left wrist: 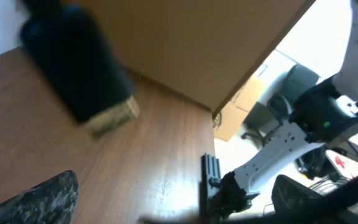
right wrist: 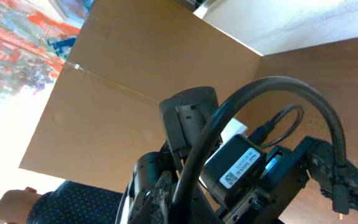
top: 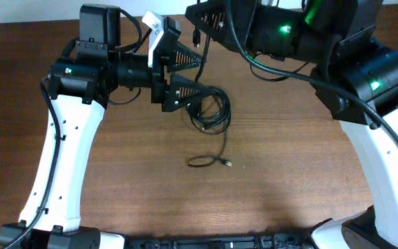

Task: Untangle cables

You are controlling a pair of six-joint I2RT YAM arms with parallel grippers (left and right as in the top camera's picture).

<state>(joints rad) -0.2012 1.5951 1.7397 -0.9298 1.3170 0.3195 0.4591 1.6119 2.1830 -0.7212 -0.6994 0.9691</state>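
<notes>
The left arm point(top: 61, 159) is reaching along the left side of the tabletop point(top: 289, 180), and the left tool point(top: 185, 75) is pointing toward its middle, fingers spread apart. The right arm point(top: 378, 138) is bending over its far edge; the grip of the right tool point(top: 204, 26) is unclear.

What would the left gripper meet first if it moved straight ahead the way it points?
Likely the thin cable strand hanging right at the tips of the left gripper; after it, the right arm's thick wire. Height is unclear from overhead.
</notes>
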